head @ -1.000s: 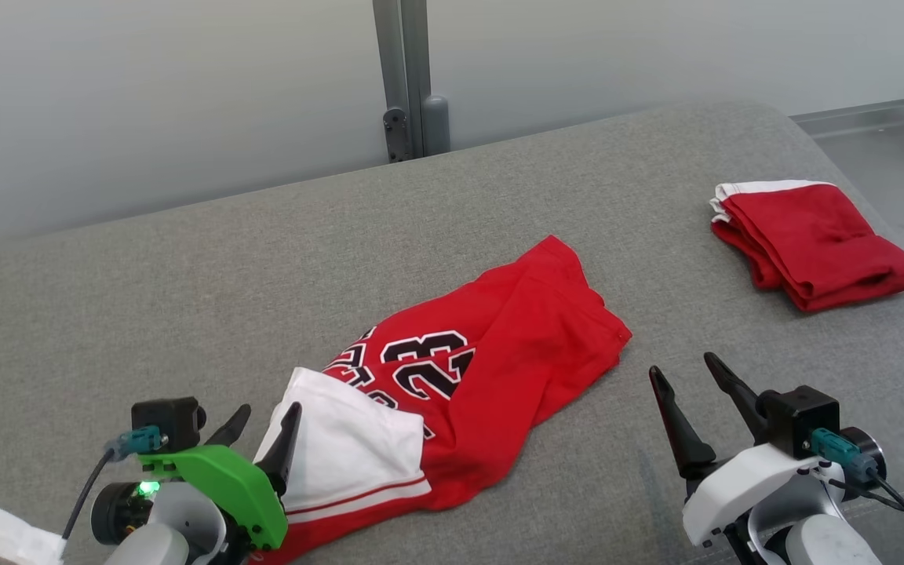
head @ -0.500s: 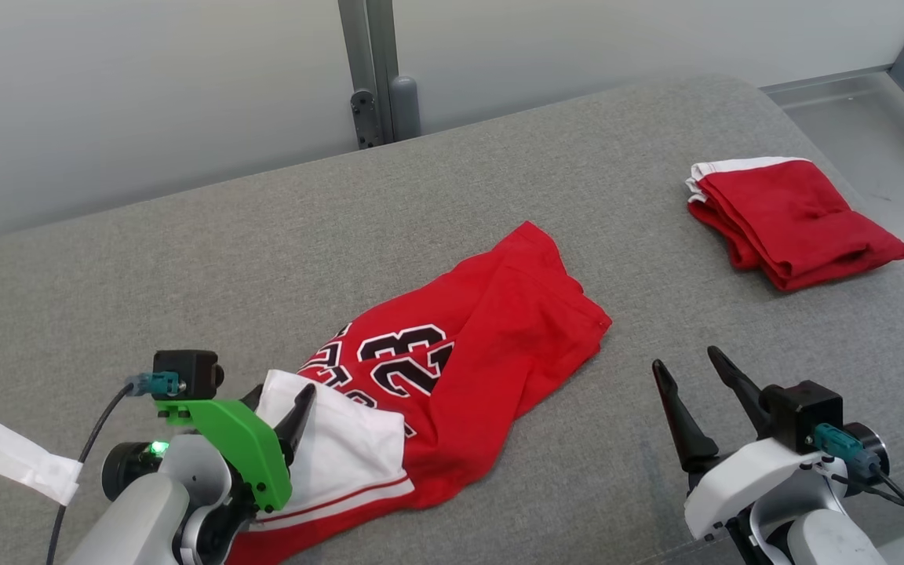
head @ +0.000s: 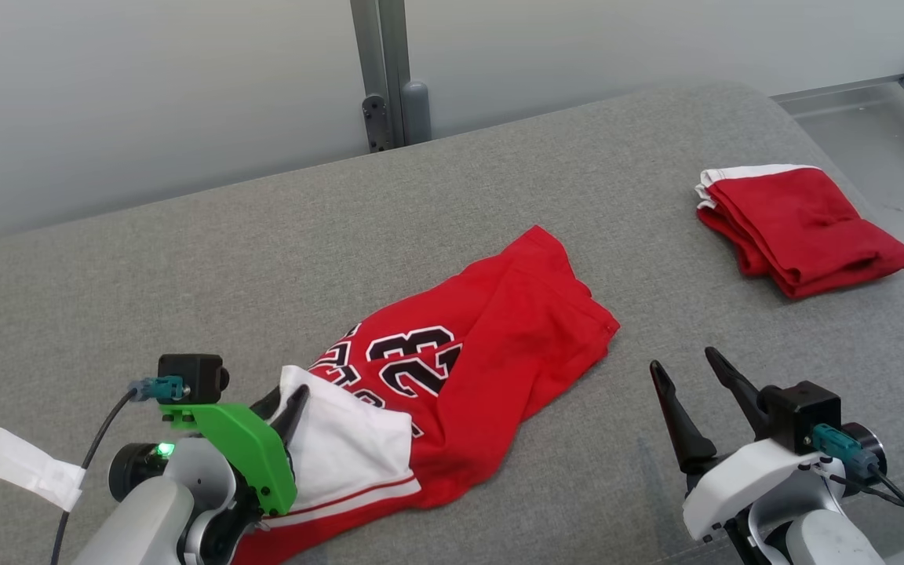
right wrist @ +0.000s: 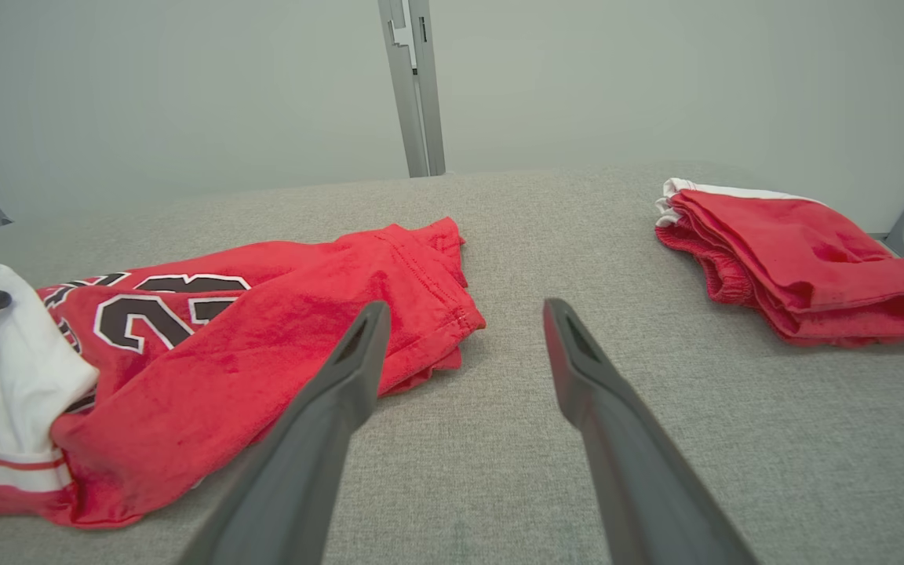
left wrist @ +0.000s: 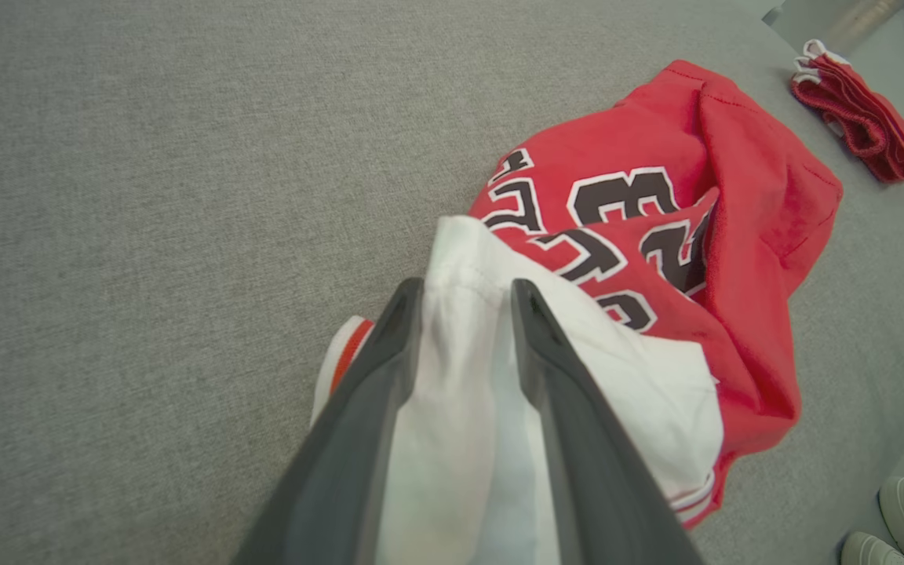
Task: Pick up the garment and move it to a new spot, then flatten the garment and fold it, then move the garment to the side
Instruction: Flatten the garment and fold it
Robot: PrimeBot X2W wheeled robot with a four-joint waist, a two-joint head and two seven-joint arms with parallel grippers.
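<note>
Left wrist view shows the nearest thing first: the left tool has its two dark fingers closing on the white edge of the garment, and the white cloth fills the gap between them. So the near end of the garment is not yet gripped. The other parts lie on the grey bench.

In the head view, the garment runs from the left tool away toward the far right. Its long axis is a diagonal across the middle of the bench, with the number print near the white part and the plain red end farthest away. This red end is free, and folds lie over it.

The right tool is open and holds nothing. It stands well apart from the garment, and the red end lies forward and to its left. I judge that the left arm alone must lift and carry, or the right arm must reach in to the left.

Farthest, near the right edge, a folded red garment lies apart.
</note>
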